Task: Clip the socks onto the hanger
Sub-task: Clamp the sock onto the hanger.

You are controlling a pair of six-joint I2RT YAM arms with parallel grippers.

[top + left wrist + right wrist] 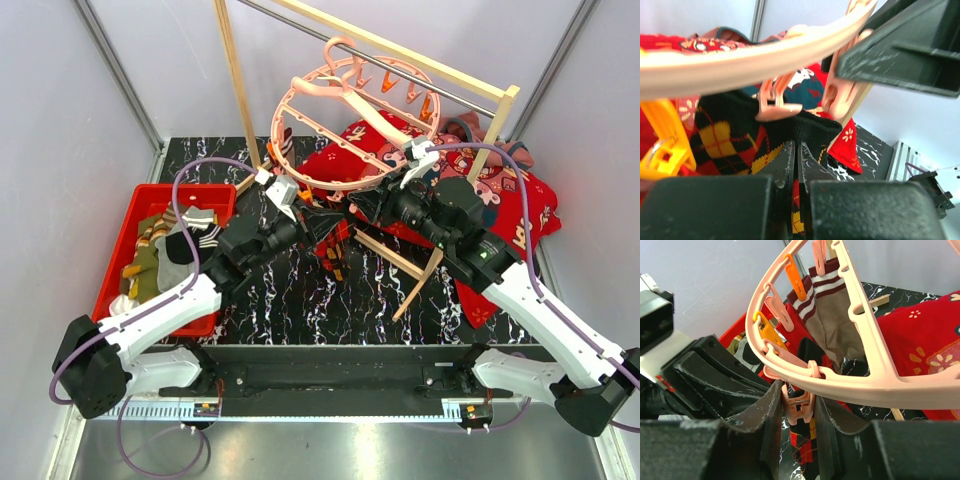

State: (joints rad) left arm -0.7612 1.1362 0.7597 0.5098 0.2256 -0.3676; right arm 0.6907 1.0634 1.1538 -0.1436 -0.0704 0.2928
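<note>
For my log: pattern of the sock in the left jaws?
Sock: black argyle, red-yellow diamonds; left wrist view.

In the left wrist view the salmon-pink round plastic ring hanger (pixel 740 60) is smearing out of focus across the top and running off the left and top edges. A yellow plastic clip (pixel 662 145) is getting cut by the left edge. In the right wrist view the dark argyle fabric sock (pixel 802 450) is dropping off the bottom edge below a pink plastic clip (pixel 797 407). At the top view's centre that sock is barely showing.
</note>
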